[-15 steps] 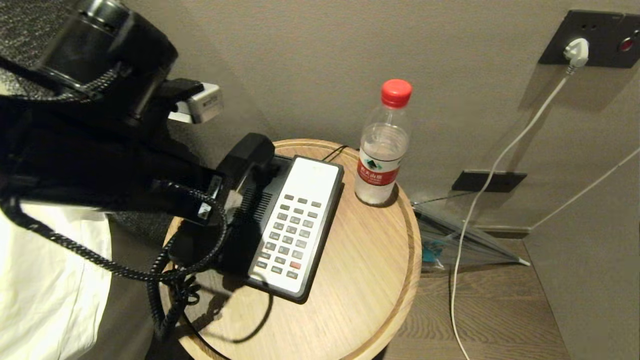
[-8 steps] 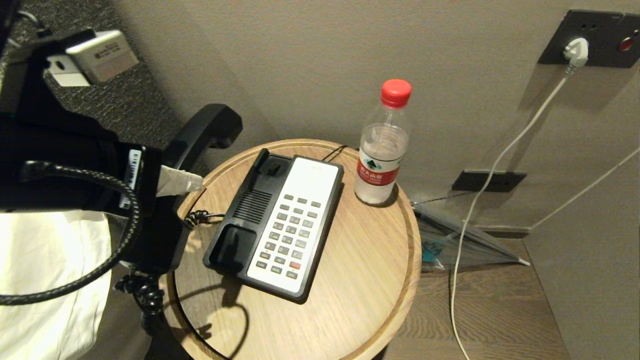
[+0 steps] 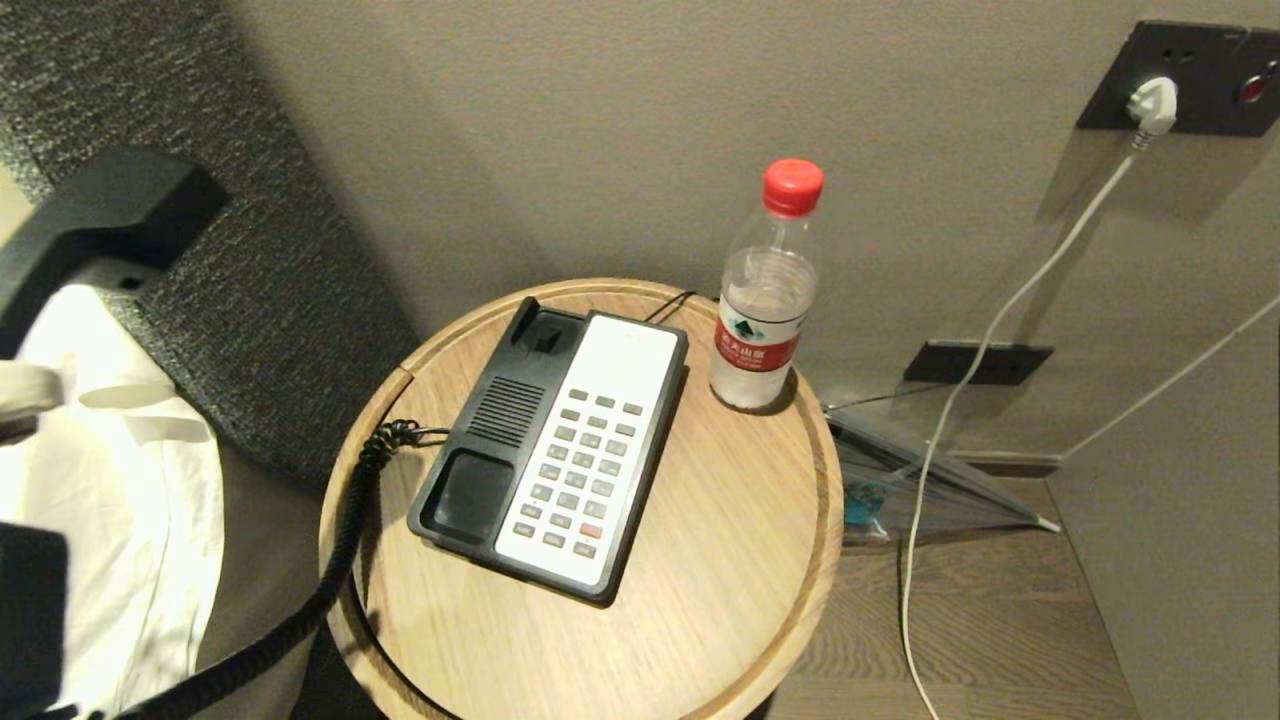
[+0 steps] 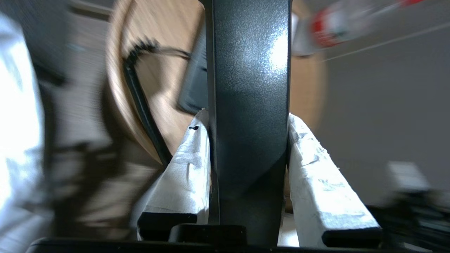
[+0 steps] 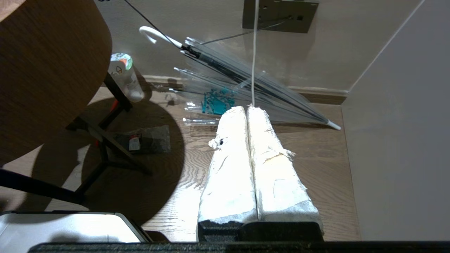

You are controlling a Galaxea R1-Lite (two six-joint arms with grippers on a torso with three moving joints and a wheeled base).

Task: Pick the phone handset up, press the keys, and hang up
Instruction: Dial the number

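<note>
The black phone handset (image 4: 248,88) is clamped between the white-wrapped fingers (image 4: 186,168) of my left gripper (image 4: 248,115). In the head view the handset (image 3: 110,215) hangs at the far left, off the table and above the bed, with one wrapped finger (image 3: 25,392) showing at the edge. Its coiled cord (image 3: 340,560) runs stretched from the phone base (image 3: 500,430) down past the table's left rim. The base's cradle lies bare and the grey keys (image 3: 585,465) are uncovered. My right gripper (image 5: 247,109) is shut and empty, low over the wooden floor beside the table.
A red-capped water bottle (image 3: 765,290) stands on the round wooden table (image 3: 720,580) just right of the phone. A clear umbrella (image 3: 930,480) lies on the floor against the wall. A white cable (image 3: 960,400) hangs from a wall socket. White bedding (image 3: 110,480) is at the left.
My left gripper has lifted the handset off the cradle and carried it up and away to the far left. The coiled cord has been pulled out straight. The right arm has not moved.
</note>
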